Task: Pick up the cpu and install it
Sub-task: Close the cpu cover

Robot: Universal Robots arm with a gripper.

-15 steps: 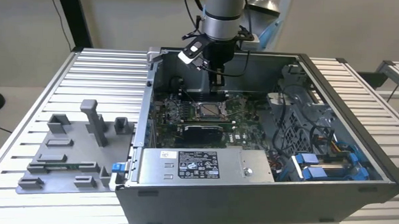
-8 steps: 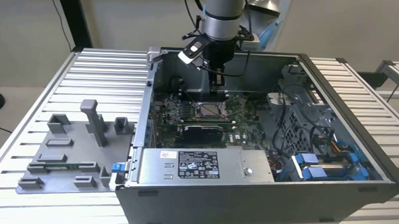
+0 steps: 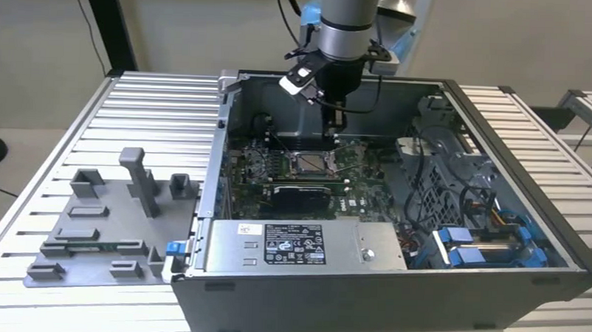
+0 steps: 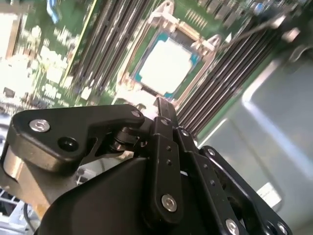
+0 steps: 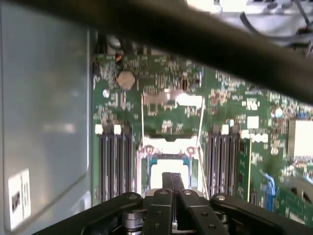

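On slatted aluminium worktop (image 3: 150, 109), inside open dark-grey steel computer case (image 3: 370, 301), low over green motherboard (image 3: 246, 168): black two-finger gripper (image 3: 334, 121), closed tight with nothing between its tips.

Straight beneath and slightly ahead of those tips in the second wrist view, apart from them: small flat square cpu (image 4: 166, 66) with silvery-white metal top, lying uncovered in the square metal-framed socket (image 4: 161, 13), apparently already seated. Square, so no long axis; edges parallel to the black memory slots (image 4: 220, 83) close on either side. From the exterior view, gripper just beyond the socket, toward the case's far wall. Level motherboard below, slots tight beside, case walls well apart, open from above.
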